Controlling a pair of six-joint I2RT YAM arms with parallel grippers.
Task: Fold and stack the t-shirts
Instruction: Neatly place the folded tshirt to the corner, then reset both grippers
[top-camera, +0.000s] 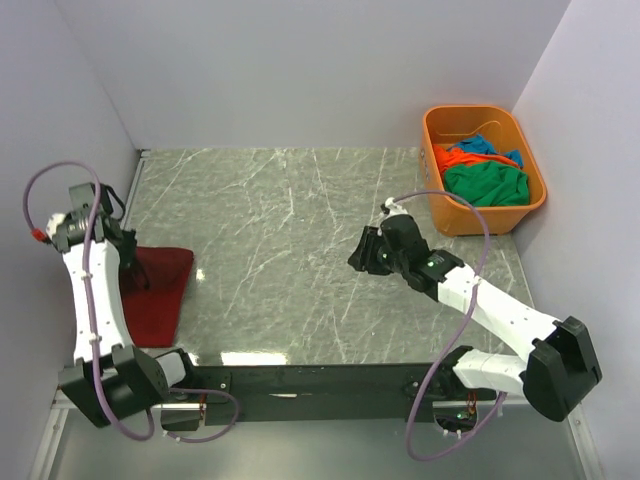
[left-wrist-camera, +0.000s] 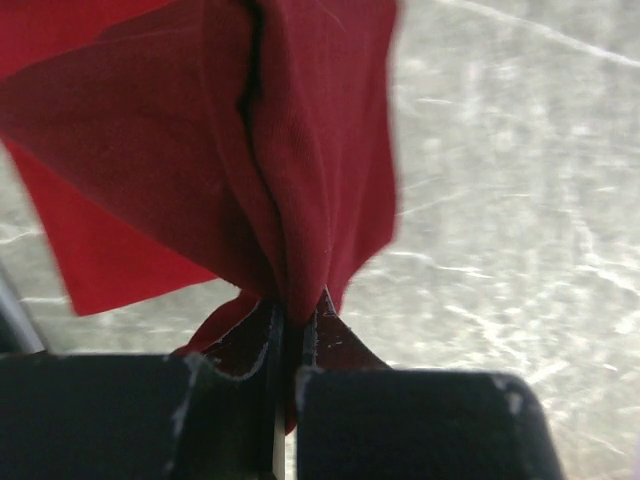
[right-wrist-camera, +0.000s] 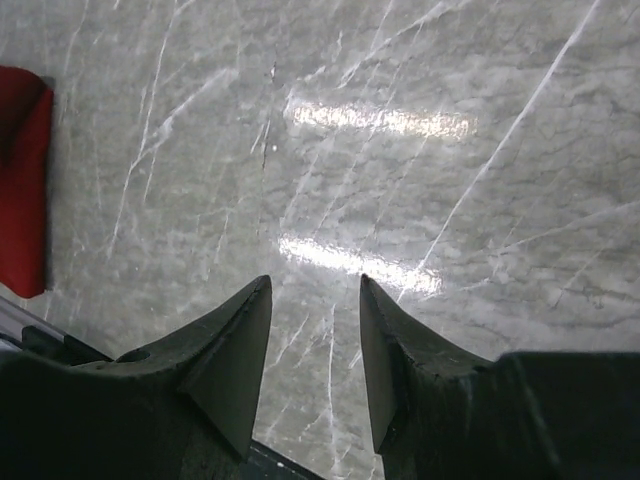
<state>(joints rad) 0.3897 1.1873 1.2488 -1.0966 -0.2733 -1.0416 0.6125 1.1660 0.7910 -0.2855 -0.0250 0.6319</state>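
Observation:
A dark red t-shirt lies folded at the table's left edge. My left gripper is raised at its left side, shut on the cloth. In the left wrist view the red t-shirt bunches into a fold pinched between the closed jaws of the left gripper. My right gripper hovers over the bare middle of the table, well apart from the shirt. Its fingers stand open with nothing between them in the right wrist view, where the red t-shirt shows at the far left.
An orange plastic tub stands at the back right corner holding a green t-shirt, an orange one and a blue one. White walls close in the grey marble table on the left, back and right.

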